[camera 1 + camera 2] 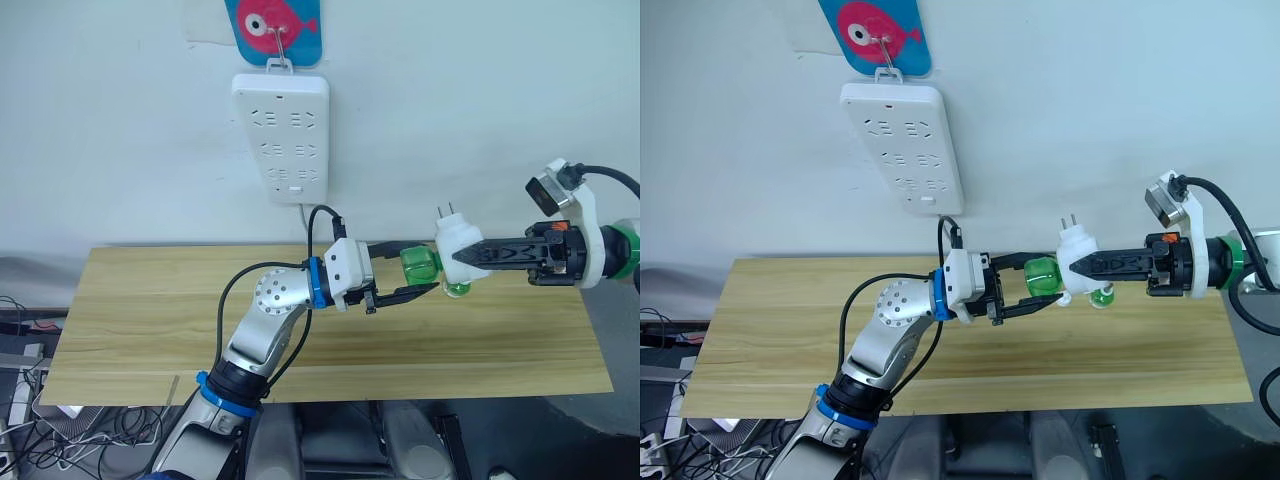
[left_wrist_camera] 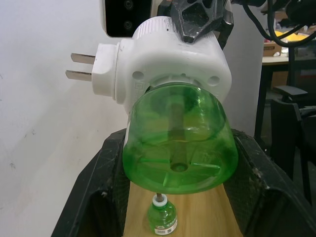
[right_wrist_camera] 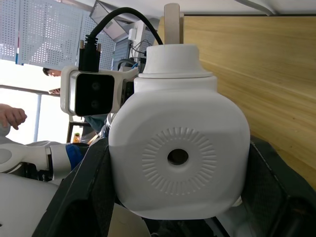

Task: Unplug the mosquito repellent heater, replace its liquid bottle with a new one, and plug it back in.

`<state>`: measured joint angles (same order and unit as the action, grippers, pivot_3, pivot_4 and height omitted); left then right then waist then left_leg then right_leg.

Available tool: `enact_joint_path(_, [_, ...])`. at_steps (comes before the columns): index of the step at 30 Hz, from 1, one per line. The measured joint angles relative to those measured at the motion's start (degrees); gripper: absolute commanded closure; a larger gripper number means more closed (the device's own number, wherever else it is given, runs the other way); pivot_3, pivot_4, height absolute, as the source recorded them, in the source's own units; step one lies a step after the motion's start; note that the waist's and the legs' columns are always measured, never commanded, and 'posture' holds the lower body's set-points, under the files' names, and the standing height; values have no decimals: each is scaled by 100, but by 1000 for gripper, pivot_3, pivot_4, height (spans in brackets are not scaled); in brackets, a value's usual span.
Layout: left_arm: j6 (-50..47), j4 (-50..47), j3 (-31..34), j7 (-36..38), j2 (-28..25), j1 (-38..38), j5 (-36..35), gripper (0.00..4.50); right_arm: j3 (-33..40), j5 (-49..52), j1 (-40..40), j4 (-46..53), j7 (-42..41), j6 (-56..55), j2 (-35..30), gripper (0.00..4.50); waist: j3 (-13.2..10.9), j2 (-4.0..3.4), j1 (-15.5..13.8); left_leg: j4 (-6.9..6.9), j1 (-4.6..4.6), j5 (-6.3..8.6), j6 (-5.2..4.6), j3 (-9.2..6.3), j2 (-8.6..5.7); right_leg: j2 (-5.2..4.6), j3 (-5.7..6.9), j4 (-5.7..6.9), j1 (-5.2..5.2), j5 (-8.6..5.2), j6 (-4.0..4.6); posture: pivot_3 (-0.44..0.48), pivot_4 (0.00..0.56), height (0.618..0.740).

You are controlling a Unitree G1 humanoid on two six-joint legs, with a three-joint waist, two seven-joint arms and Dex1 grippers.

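My right gripper (image 1: 462,256) is opening around the mosquito repellent heater (image 3: 177,158), which is in the air over the right part of the table with its two prongs (image 1: 446,211) toward the wall. The liquid bottle (image 2: 177,143), translucent green with a dark wick inside, still sits in the heater's underside. My left gripper (image 1: 416,270) reaches in from the left, and its black fingers (image 2: 98,197) are shut on this bottle from both sides. Just below the heater, the new one (image 2: 162,220) stands upright on the table, a small green bottle with a whitish cap.
The long white power strip (image 1: 282,130) hangs on the wall above the table's far edge, under a blue and pink fish hook (image 1: 272,25), with its cord running down behind the table. The wooden table (image 1: 150,320) is bare on its left half. Cables lie on the floor at the left.
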<state>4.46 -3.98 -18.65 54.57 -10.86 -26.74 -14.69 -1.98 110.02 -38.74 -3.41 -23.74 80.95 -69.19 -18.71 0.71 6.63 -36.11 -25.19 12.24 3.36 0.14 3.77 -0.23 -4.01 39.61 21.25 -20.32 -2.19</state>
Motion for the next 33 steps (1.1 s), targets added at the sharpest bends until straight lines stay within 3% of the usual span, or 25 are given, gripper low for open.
enact_joint_path(2, [0, -63, -94, -2, 144, -20, -16, 2260, -55, 24, -2, 151, -281, 71, 34, 178, 0, 0, -4, 0, -2, 0, 0, 0, 0, 0, 1, -3, 0, 0, 0, -276, 331, 740])
enact_joint_path(3, [-1, -108, -177, -5, 201, -28, -13, 2260, -92, 47, -2, 254, -398, 88, 45, 76, 0, 0, -4, -1, -5, 0, 0, -2, 0, 0, 4, -5, 0, 0, 0, -276, 331, 740])
enact_joint_path(14, [-90, -208, -236, -71, 215, -17, -27, 2260, -65, 103, 572, 733, -609, -191, -93, 76, 1, 0, -2, -3, -6, 1, -2, -4, -1, 0, 4, 1, 1, 0, 0, -277, 324, 740])
enact_joint_path(24, [-316, -219, -160, -187, 238, -59, -105, 2260, 159, 145, 1510, 1416, -1402, -336, -903, 76, 1, -2, -6, -6, -8, 1, -2, -7, -2, 0, 7, 3, 2, 0, 0, -275, 319, 740])
enact_joint_path(29, [-393, -218, -71, -260, 263, -106, -118, 2260, 901, 151, 2835, 2070, -1998, -392, -1661, 76, 2, -1, -17, -8, -8, 1, -2, -7, -2, 0, 8, 4, -1, 0, 0, -277, 326, 740])
enact_joint_path(31, [-397, -218, -68, -253, 260, -107, -121, 2260, 1287, 156, 3168, 1958, -1874, -376, -1734, 76, 2, -1, -16, -13, -8, 1, -2, -7, -3, 0, 7, 6, -3, 1, -1, -277, 326, 740])
enact_joint_path(33, [-398, -219, -68, -244, 253, -105, -124, 2260, 1603, 145, 3339, 1518, -1628, -376, -1753, 440, 1, 0, -12, -23, -7, 2, -3, -5, -3, -1, 4, 14, -4, 2, -3, -281, 326, 740])
